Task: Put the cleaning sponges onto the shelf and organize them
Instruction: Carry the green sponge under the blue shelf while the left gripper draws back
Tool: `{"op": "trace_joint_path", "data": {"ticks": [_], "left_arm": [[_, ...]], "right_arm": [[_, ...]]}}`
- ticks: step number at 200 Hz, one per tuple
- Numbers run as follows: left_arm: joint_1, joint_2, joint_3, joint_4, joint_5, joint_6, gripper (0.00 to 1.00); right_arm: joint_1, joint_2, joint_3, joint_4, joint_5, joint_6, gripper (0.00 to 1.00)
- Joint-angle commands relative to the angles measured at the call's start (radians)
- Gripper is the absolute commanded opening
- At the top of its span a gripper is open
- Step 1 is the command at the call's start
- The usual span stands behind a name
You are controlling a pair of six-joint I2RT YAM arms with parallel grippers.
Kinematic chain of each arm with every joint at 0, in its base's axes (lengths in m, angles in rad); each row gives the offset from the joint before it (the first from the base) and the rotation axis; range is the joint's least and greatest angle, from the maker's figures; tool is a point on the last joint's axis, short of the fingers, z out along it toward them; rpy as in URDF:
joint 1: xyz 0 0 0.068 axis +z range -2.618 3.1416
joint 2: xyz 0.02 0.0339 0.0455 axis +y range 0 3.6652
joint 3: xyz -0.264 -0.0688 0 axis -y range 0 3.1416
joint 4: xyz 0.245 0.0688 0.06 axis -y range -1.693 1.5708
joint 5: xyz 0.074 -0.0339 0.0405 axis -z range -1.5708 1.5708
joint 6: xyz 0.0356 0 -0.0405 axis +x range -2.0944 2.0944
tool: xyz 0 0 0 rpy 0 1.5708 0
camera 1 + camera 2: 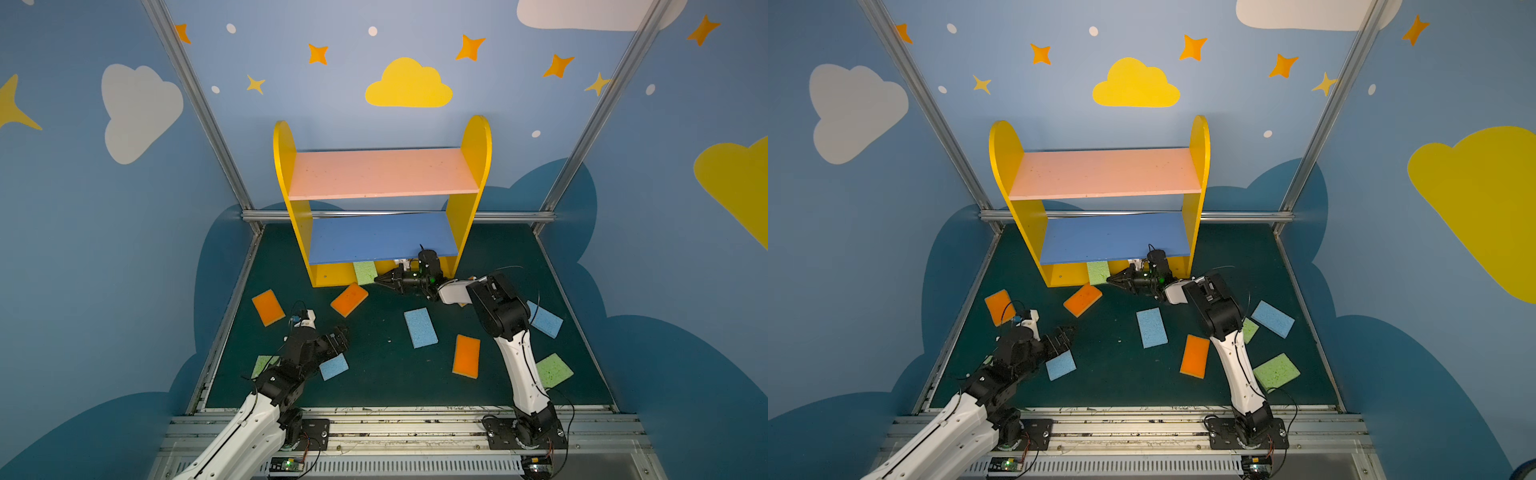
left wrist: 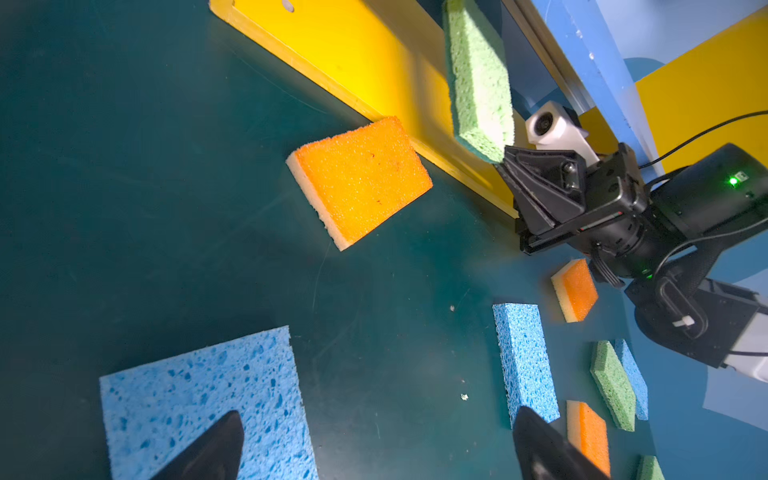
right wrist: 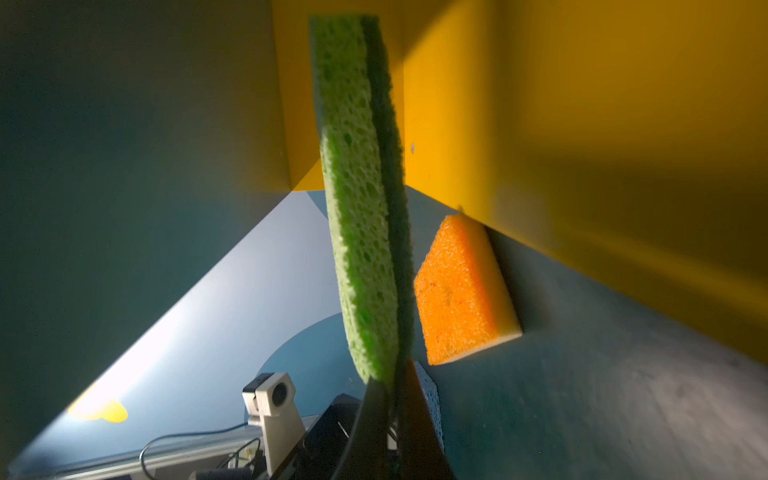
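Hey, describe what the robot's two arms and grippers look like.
The left arm and right arm have white shells with black joint housings and thin black cables. The left gripper and right gripper are black with tapered pointed fingers. A green light glows near the right wrist.

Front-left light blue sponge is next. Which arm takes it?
Left. The left hand is open beside that blue sponge, one finger over it in the left wrist view. The right hand is shut on a green sponge at the bottom tier of the shelf.
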Motion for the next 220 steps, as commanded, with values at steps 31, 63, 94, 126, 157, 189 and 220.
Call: {"op": "trace_joint_path", "data": {"ticks": [31, 63, 94, 126, 157, 189, 220], "left_arm": [[0.020, -0.054, -0.009, -0.047, -0.008, 0.024, 0.99], [0.038, -0.099, 0.009, -0.077, 0.020, 0.030, 1.00], [0.048, -0.113, 0.057, -0.134, 0.027, 0.045, 1.00], [0.054, -0.141, 0.083, -0.164, 0.027, 0.048, 0.99], [0.064, -0.158, 0.109, -0.196, 0.023, 0.062, 0.99], [0.081, -0.192, 0.132, -0.248, -0.012, 0.076, 1.00], [0.090, -0.245, 0.123, -0.271, -0.065, 0.061, 0.99]], "right_arm": [[0.038, 0.043, 0.087, -0.089, 0.141, 0.069, 0.00], [0.056, 0.090, 0.137, -0.064, 0.191, 0.128, 0.00], [0.075, 0.132, 0.188, -0.042, 0.216, 0.163, 0.00], [0.095, 0.176, 0.251, -0.044, 0.221, 0.185, 0.00], [0.109, 0.205, 0.299, -0.054, 0.230, 0.183, 0.00], [0.118, 0.224, 0.346, -0.100, 0.236, 0.153, 0.00], [0.128, 0.245, 0.390, -0.128, 0.254, 0.133, 0.00]]}}
